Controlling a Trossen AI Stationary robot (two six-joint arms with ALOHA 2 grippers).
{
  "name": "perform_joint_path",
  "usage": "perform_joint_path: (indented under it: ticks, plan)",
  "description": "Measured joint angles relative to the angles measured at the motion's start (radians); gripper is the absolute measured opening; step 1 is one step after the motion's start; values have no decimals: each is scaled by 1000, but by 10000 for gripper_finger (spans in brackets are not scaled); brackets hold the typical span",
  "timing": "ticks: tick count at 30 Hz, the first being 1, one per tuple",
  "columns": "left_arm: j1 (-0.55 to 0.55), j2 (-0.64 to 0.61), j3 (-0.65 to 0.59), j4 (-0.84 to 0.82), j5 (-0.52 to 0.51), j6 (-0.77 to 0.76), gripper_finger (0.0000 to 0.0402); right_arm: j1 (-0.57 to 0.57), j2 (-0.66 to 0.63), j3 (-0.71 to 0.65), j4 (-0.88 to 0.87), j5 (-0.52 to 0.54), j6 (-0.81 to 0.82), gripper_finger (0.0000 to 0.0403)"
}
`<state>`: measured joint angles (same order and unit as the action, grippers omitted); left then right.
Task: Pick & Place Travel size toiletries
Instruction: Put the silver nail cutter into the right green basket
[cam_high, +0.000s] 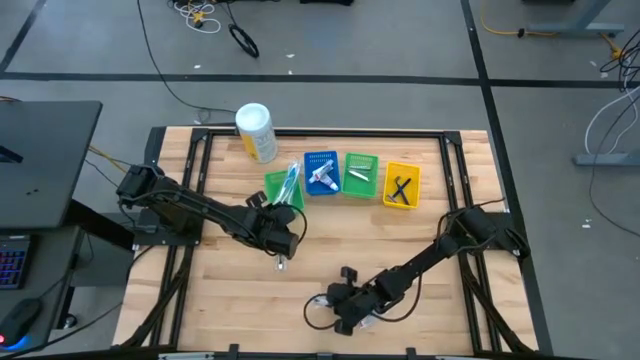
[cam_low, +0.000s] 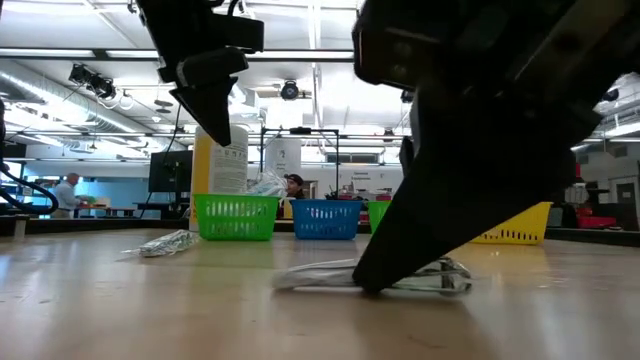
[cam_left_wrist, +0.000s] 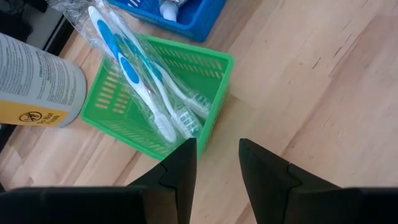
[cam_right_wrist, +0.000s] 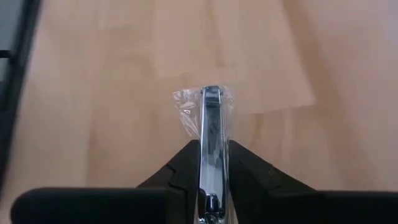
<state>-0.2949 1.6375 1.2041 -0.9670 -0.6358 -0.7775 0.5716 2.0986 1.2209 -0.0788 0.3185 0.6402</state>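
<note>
Fingers of my right tool (cam_right_wrist: 212, 163) are pinching tight on a slim silvery wrapped item (cam_right_wrist: 211, 124), which is sticking out past the fingertips in its clear crinkled wrapper. In the high view that tool (cam_high: 345, 310) is sitting low in the frame, a little right of centre, down at the wooden tabletop (cam_high: 470, 300). In the low view the wrapped item (cam_low: 440, 275) is lying flat on the wood right under the dark arm.

My left tool (cam_left_wrist: 216, 163) is hanging with its fingers parted a little and nothing between them, just beside the near corner of the green bin (cam_left_wrist: 214, 74). In the high view it (cam_high: 280, 235) is showing left of centre, below that bin (cam_high: 272, 186). Three bagged blue-white toothbrushes (cam_left_wrist: 134, 68) are leaning out of the green bin. A second silvery packet (cam_low: 165, 243) is lying on the tabletop at the left of the low view. Right of the green bin, the blue bin (cam_high: 321, 172) is holding two small white tubes, the second green bin (cam_high: 360, 174) is carrying pale items, and the yellow bin (cam_high: 402, 186) is holding black razors (cam_high: 402, 189). At the upper left of the row the white canister (cam_high: 255, 132) is standing upright.
</note>
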Motion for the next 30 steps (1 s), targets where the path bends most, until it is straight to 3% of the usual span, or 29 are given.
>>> perform_joint_path:
  ticks: [6, 16, 23, 30]
  plan:
    - [-46, -2, 0, -2, 3, -67, 128, -11, -75, -6, -177, 36, 8, 67]
    - [-188, -3, 0, -3, -1, -236, 128, -86, -248, -5, -572, 234, 7, 65]
    - [-238, -3, 0, 1, -4, -320, 128, -254, -365, -3, -797, 341, -59, 64]
    - [-261, -1, 0, 73, -5, -370, 128, -507, -401, -3, -810, 297, -282, 64]
